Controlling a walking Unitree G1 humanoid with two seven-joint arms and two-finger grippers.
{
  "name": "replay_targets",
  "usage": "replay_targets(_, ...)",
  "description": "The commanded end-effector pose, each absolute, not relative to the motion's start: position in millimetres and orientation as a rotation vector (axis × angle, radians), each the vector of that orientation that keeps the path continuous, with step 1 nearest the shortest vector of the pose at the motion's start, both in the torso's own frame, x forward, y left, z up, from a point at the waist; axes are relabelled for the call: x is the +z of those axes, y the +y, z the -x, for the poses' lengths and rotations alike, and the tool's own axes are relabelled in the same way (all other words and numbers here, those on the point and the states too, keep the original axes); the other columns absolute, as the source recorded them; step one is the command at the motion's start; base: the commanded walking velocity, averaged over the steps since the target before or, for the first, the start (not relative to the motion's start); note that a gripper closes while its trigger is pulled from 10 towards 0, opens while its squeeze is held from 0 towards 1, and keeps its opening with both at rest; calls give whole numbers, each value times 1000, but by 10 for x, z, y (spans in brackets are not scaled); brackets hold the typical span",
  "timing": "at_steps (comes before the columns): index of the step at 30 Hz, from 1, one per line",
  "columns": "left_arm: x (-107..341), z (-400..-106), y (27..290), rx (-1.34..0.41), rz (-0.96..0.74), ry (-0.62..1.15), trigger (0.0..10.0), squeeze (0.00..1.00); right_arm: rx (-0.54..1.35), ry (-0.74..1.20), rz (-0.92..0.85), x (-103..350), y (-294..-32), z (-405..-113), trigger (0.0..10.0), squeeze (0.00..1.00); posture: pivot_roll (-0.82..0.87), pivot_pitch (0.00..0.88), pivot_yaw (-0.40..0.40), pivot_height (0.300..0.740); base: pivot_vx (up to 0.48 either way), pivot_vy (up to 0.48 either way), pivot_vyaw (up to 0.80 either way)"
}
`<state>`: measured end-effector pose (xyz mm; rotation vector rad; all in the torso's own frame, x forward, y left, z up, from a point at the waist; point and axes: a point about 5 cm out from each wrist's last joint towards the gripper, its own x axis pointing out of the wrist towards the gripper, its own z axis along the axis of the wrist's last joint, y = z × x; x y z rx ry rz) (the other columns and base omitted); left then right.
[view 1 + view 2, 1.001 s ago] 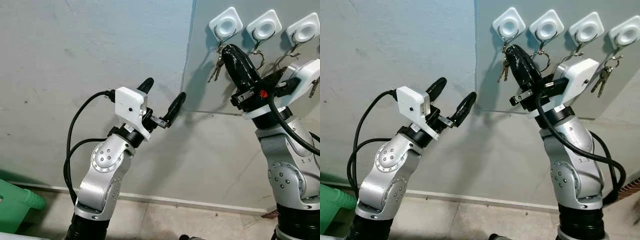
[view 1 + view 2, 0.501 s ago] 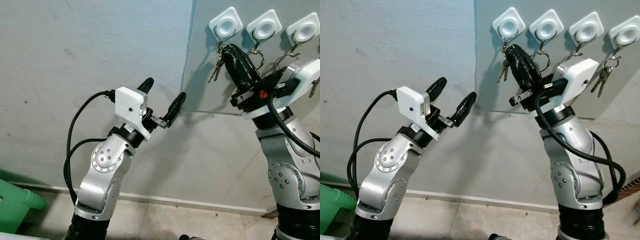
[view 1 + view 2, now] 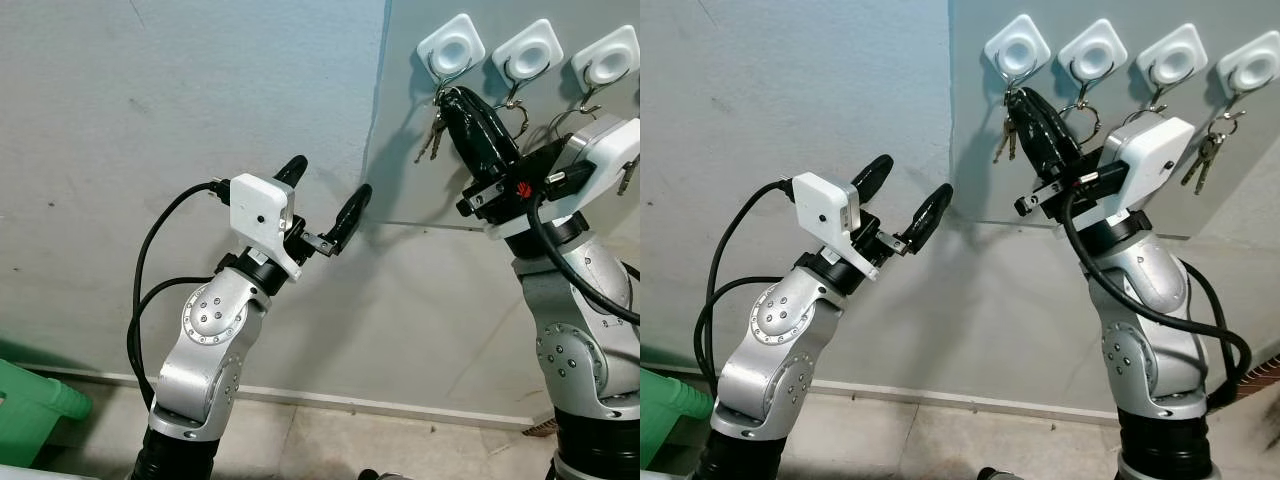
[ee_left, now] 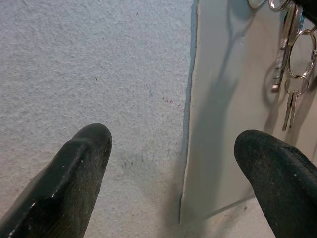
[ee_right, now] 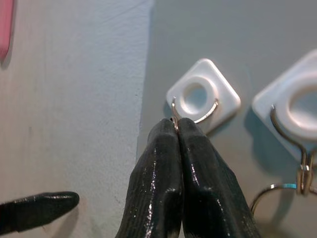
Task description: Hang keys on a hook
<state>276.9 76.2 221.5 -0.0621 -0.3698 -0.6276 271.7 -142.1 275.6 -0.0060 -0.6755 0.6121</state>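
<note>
We see the right gripper (image 3: 1025,102) raised to the leftmost hook (image 3: 1016,46) in a row of white square hooks on a grey wall panel (image 3: 980,170). Its two black fingers (image 5: 158,168) are pressed together, pinching a thin metal key ring (image 5: 174,122) just under the hook's wire. The keys (image 3: 1005,140) hang below the fingertips, against the panel. We note further key bunches on neighbouring hooks, one at the far right (image 3: 1202,152). The left gripper (image 3: 325,195) is held up near the panel's edge, well apart from the hooks, its fingers (image 4: 74,173) spread wide and holding nothing.
</note>
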Motion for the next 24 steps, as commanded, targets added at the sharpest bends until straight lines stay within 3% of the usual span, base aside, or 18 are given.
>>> replay_targets(1,2230,-2764,767,-628,61,-376,10000,0,662,-701,79,2773,-1337,-2656,10000,0,-37,123,-12,740,0,0,0)
replay_targets(10,2222,-2751,762,-631,63,-372,10000,0,668,-713,276,2712,-1294,-2643,10000,0,-36,123,-15,740,0,0,0)
replay_targets(24,2213,-2750,762,-631,69,-369,10000,0,671,-726,372,2643,-1260,-2633,10000,0,-37,115,-16,740,0,0,0)
